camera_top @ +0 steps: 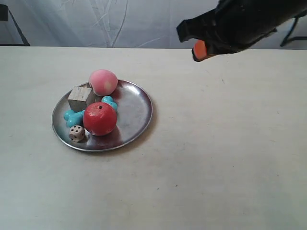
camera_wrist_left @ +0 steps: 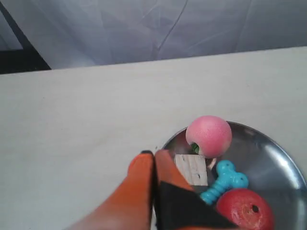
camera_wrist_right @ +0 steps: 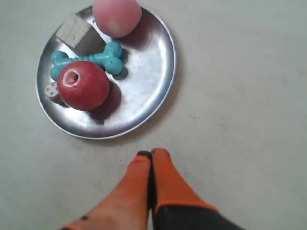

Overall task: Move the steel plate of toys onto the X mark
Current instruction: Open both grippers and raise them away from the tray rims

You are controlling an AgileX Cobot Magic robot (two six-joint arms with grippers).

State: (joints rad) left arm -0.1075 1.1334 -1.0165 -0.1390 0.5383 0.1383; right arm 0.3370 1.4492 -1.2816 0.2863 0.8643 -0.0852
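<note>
The steel plate [camera_top: 134,110] lies on the table's left half and holds a pink peach [camera_top: 103,82], a red apple [camera_top: 100,118], a turquoise bone [camera_top: 73,117], a wooden cube [camera_top: 80,97] and a small die [camera_top: 76,133]. My left gripper [camera_wrist_left: 153,154] is shut and empty, held high, well away from the plate. My right gripper [camera_wrist_right: 151,154] is shut and empty over bare table, a short way from the plate [camera_wrist_right: 144,76]. I cannot make out the X mark in any view.
The arm at the exterior view's right [camera_top: 240,24] hangs dark over the table's far right, an orange fingertip [camera_top: 199,50] showing. A pale wrinkled backdrop [camera_top: 120,21] closes off the table's far edge. Pale tabletop [camera_top: 230,153] spreads to the right of the plate.
</note>
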